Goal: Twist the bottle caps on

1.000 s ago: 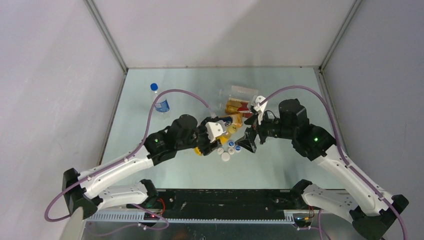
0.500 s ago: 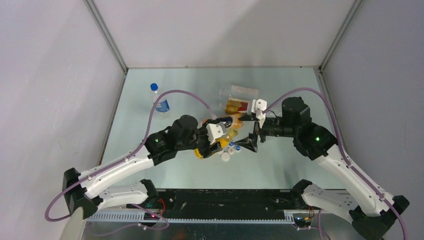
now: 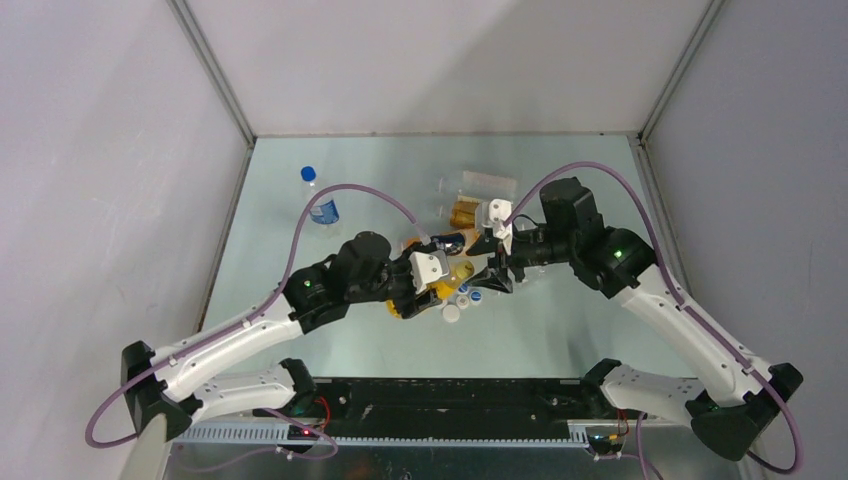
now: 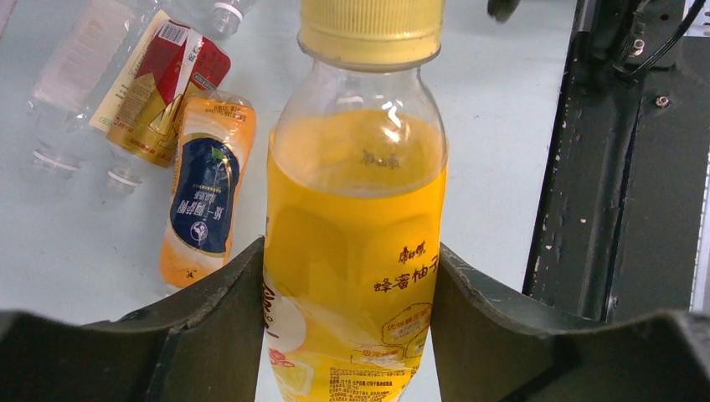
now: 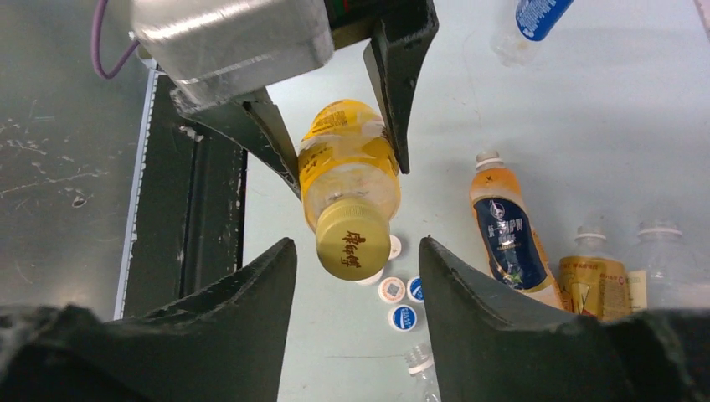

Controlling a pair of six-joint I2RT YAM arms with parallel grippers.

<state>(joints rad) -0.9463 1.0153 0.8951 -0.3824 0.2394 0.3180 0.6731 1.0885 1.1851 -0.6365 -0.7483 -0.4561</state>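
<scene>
Your left gripper (image 4: 347,255) is clamped on the orange-yellow bottle (image 4: 352,193), with one finger pressed against each side of its body below the shoulder. The bottle's neck points toward your right arm. A yellow cap (image 5: 352,243) sits on that neck; how far it is threaded down you cannot tell from here. Your right gripper (image 5: 356,247) has its jaws parted to either side of the cap, with a gap showing on both sides. The cap may lie just beyond the tips rather than between them. On the table (image 3: 560,330) under the bottle lie small loose caps (image 5: 403,317), blue and white. Just beyond them an orange bottle with a dark-blue label (image 5: 511,230) lies on its side, beside a bottle with a gold-and-red label (image 4: 159,84). Well apart, at the far left, a clear bottle with a blue label (image 3: 320,203) stands upright.
</scene>
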